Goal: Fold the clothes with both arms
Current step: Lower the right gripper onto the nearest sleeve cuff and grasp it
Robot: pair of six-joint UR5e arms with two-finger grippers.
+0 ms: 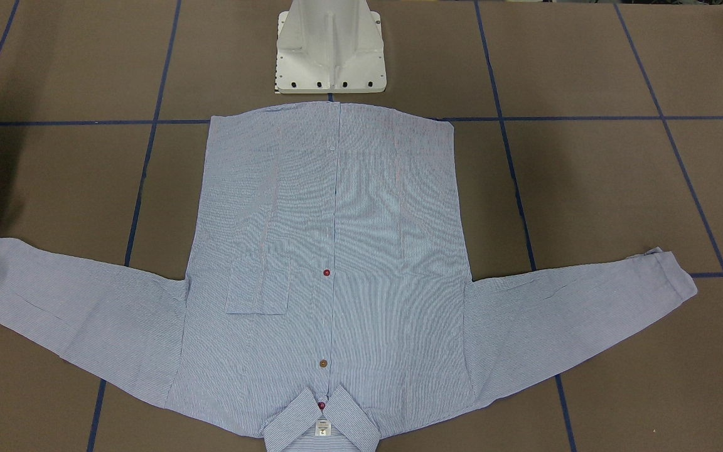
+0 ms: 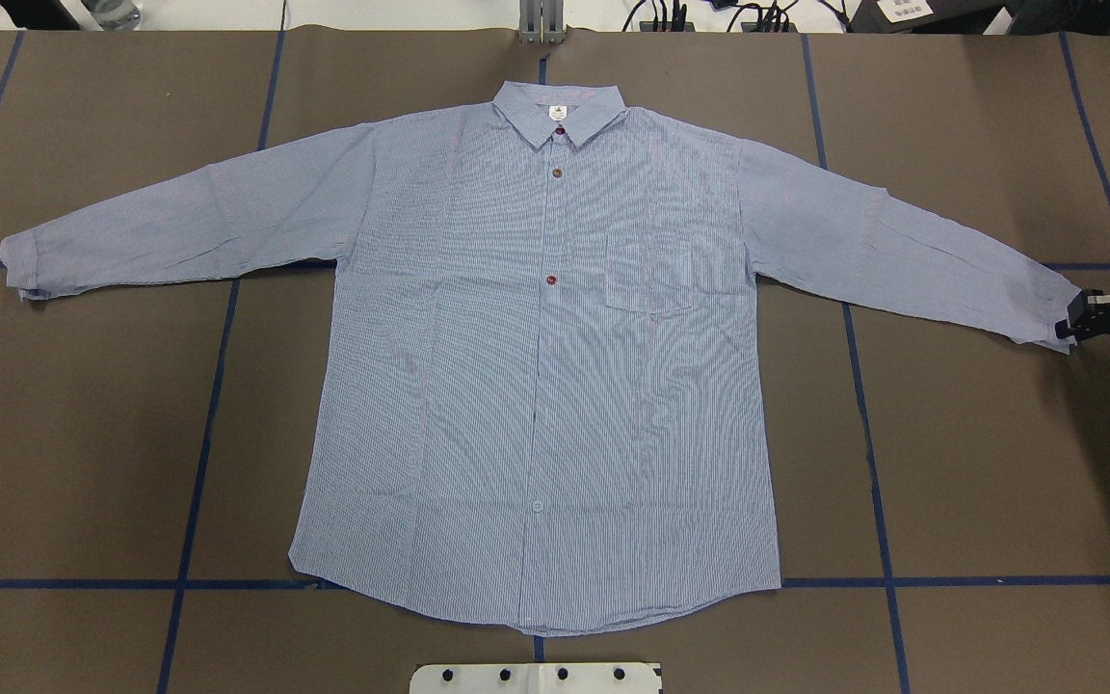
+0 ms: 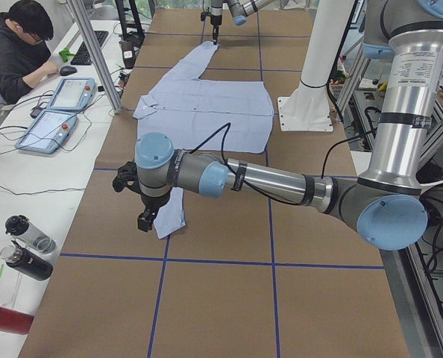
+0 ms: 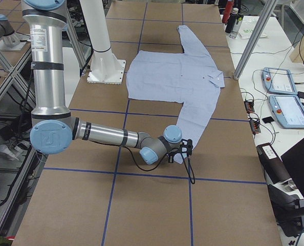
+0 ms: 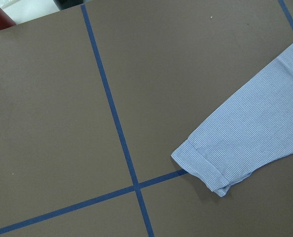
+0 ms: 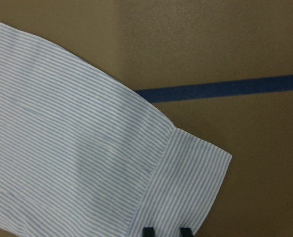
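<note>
— Right gripper (image 6: pixel 166 231): apart or together?
— Apart, narrowly. Shows as two black fingertips (image 6: pixel 147 231) at the bottom edge of the right wrist view, with flat cuff (image 6: pixel 186 187) cloth in the gap. Sits at the far right edge of the overhead frame, at the end of that sleeve (image 2: pixel 902 246).
— And the left gripper (image 3: pixel 144 222)?
— Appears only in the exterior left view, low in the left half, just beside the other cuff (image 5: pixel 203 170). Cannot tell apart from together there, nor touching from clear of the cloth.
— Where to find the pinstriped shirt (image 2: pixel 536 386)?
— Lies flat and front up on the brown table (image 2: pixel 83 434), filling the middle of the overhead frame. Points its collar (image 2: pixel 560 111) toward the top edge and its hem toward the white pedestal base (image 2: pixel 536 678) at the bottom. Spreads both sleeves toward the left and right edges. Carries a chest pocket (image 2: pixel 675 275) right of the button line, plus two red buttons (image 2: pixel 551 280) with a brown button (image 2: pixel 558 173) between them.
— Blue tape lines (image 2: pixel 218 386)?
— Cross the table in a grid, partly under the shirt.
</note>
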